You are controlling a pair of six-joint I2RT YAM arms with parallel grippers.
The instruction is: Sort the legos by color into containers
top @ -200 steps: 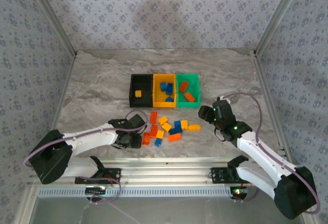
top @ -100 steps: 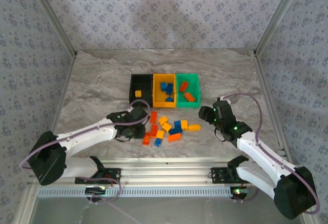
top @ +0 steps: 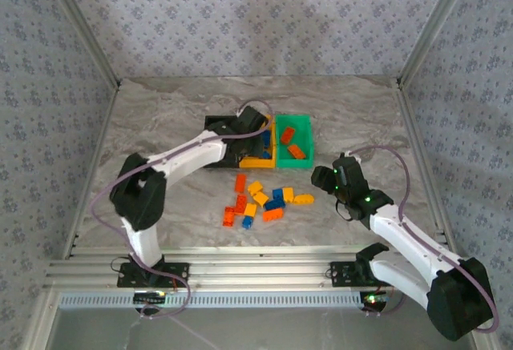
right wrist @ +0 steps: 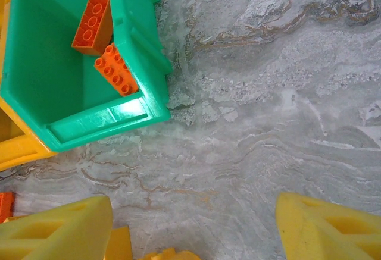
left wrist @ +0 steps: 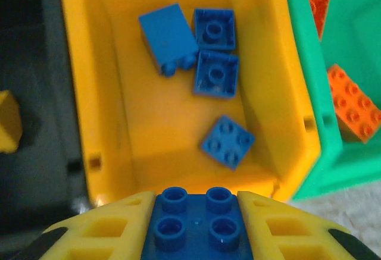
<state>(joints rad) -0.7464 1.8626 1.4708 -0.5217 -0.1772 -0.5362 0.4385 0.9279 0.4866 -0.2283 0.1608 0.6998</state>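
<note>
Currently the left arm rises from its base, bends at the elbow and reaches right across the table (top: 160, 118), with its wrist above the yellow bin (left wrist: 107, 93). The left gripper (left wrist: 195, 218) is clamped on a blue brick (left wrist: 196, 227), which sits between the two fingers with four round studs facing the wrist camera, above the near wall of the yellow bin.

The right arm extends forward from its base and bends at the wrist, so the right gripper (right wrist: 193, 236) hangs over bare table near the green bin (right wrist: 137, 34). Its jaws stand well apart and hold nothing.

Both grippers have yellow fingers moulded with recessed pockets. The bins are glossy, smooth-walled plastic rectangles with rounded rims, set side by side and touching: black bin (left wrist: 36, 63), yellow, green.

- Yellow bin: four blue bricks (left wrist: 214, 72).
- Green bin: two red-orange bricks (right wrist: 92, 22), each long with a double row of studs.
- Black bin: one yellow brick (left wrist: 7, 130).

Loose bricks (top: 260, 198) in blue, yellow-orange and red-orange lie clustered on the table in front of the bins. The table has a grey, veined marble pattern.
</note>
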